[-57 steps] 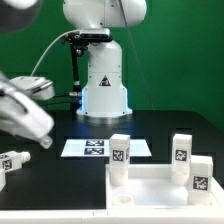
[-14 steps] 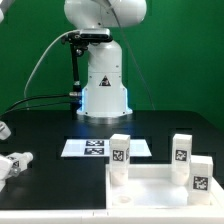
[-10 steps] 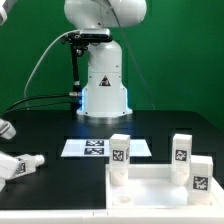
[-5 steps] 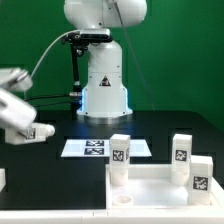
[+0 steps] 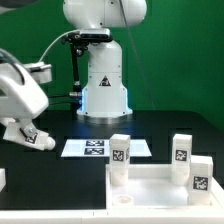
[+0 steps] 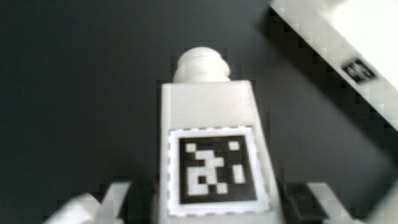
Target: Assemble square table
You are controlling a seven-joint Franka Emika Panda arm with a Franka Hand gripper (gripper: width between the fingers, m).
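Note:
The square table's white slab [image 5: 150,186] lies upside down at the front right with three tagged white legs standing on it: one [image 5: 119,150] at its far-left corner and two [image 5: 181,150] [image 5: 200,176] on the right. My gripper [image 5: 30,133] hangs at the exterior view's left, above the table surface, shut on a fourth white leg [image 5: 41,139] that is tilted. In the wrist view this leg [image 6: 214,120] fills the middle, tag facing the camera and peg end pointing away, with the fingers [image 6: 111,205] on either side of it.
The marker board [image 5: 95,147] lies flat behind the slab, in front of the robot base [image 5: 103,90]. A small white object [image 5: 2,178] shows at the exterior view's left edge. A white edge with a tag [image 6: 349,55] shows in the wrist view.
The leg lay on the black surface at the far left, was gripped and moved slightly rightward. It is now lifted clear and carried up and to the right in my gripper.

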